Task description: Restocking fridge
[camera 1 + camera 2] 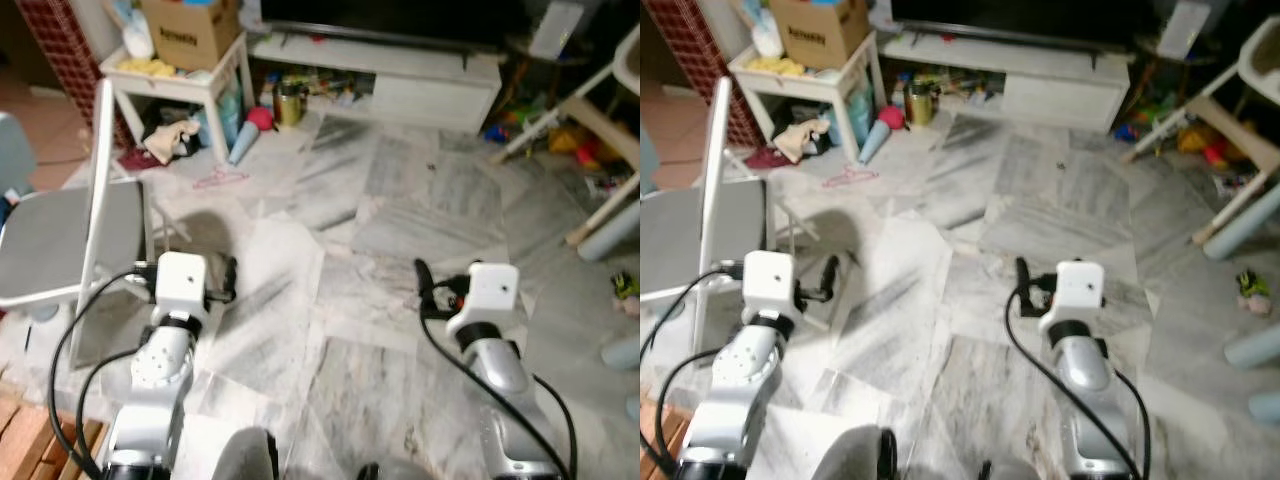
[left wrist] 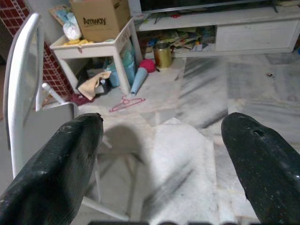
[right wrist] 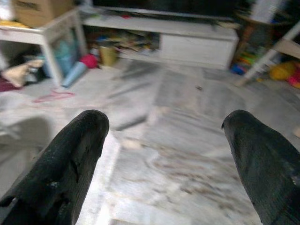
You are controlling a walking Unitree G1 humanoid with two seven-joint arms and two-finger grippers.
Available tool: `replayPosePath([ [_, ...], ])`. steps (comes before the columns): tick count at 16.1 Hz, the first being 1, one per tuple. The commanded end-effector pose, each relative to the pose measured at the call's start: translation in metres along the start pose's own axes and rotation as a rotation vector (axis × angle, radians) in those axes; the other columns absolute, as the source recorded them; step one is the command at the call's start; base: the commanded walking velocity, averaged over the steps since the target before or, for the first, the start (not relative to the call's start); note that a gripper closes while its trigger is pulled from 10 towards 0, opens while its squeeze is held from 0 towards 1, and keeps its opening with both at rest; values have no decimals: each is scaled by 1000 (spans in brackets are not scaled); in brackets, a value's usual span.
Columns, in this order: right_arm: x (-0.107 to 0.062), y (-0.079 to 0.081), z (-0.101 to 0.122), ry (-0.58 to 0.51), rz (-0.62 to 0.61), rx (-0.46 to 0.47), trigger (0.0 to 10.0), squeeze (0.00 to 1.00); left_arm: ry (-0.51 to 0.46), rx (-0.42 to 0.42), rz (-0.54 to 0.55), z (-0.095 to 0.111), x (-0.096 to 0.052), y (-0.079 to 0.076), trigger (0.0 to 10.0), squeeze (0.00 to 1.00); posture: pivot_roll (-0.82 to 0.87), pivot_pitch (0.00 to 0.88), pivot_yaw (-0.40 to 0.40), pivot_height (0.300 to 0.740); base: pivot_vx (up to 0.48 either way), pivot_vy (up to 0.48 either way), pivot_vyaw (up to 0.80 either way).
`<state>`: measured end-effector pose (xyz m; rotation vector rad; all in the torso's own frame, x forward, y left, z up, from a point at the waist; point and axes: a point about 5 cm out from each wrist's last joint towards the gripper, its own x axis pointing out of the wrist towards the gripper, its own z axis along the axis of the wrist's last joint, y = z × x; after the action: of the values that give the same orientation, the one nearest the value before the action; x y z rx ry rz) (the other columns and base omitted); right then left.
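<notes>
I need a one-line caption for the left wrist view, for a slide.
Open left gripper held over marble floor, facing a white side table with a cardboard box.

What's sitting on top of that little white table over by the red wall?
On the white side table stand a brown cardboard box marked Amway, a white plastic bag and something yellow beside it. The box hides whatever lies behind it; its contents can't be seen.
</notes>
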<state>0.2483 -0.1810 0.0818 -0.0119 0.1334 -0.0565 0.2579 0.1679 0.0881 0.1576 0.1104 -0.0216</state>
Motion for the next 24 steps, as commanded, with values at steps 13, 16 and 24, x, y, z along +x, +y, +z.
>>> replayPosePath([
  [13, 7, -8, 5, 6, -31, -57, 10000, 0, 5, -40, 11, 2, 6, 1, 10000, 0, 56, 92, -13, 740, -384, 165, 0],
  [16, 8, -8, 5, 7, -29, -41, 10000, 0, 1, -42, 10, 2, 8, 0, 10000, 0, 56, 90, -14, 740, -325, 355, 0],
  [24, 13, -4, 6, 5, -5, -31, 10000, 0, -11, -56, 34, 4, 6, -1, 10000, 0, 76, 101, -39, 740, -278, 394, 0],
])
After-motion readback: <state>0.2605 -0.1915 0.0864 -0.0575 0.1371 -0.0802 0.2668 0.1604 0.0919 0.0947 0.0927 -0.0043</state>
